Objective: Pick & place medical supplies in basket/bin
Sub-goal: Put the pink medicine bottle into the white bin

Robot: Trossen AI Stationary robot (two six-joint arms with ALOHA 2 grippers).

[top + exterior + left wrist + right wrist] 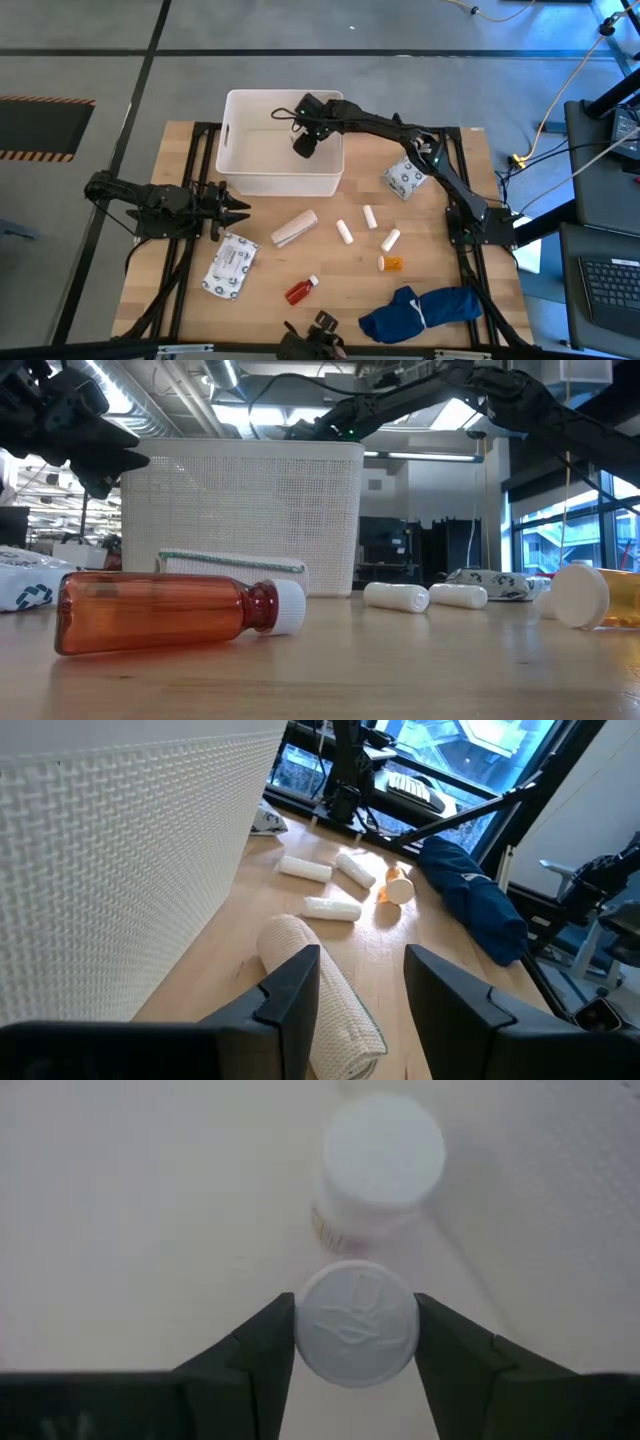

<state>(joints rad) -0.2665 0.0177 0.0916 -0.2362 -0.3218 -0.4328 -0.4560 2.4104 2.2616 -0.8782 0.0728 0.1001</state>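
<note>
The right gripper (352,1348) hangs over the inside of the white rectangular plastic tub (240,172), its jaws closed on the round white cap of a small vial (356,1335), with a second white-capped bottle (378,1165) already standing on the tub floor just beyond it. The main risk, as I judge it, is in the release: the grip sits on a smooth round cap, so the vial could slip early, or drop onto the bottle below and bounce or roll. The left gripper (232,208) waits over the wooden surface (440,300) beside the tub's near wall, jaws partly open and holding nothing, pointing at the tan woven bandage roll (325,990); any reach from there could knock the tub or nudge the roll away. Still out on the surface are small white cylinders (344,232), an orange bottle (392,263), a red bottle (300,290) and a white printed soft packet (230,268). The held cap bears an embossed emblem, unreadable; the packet's print cannot be read.
</note>
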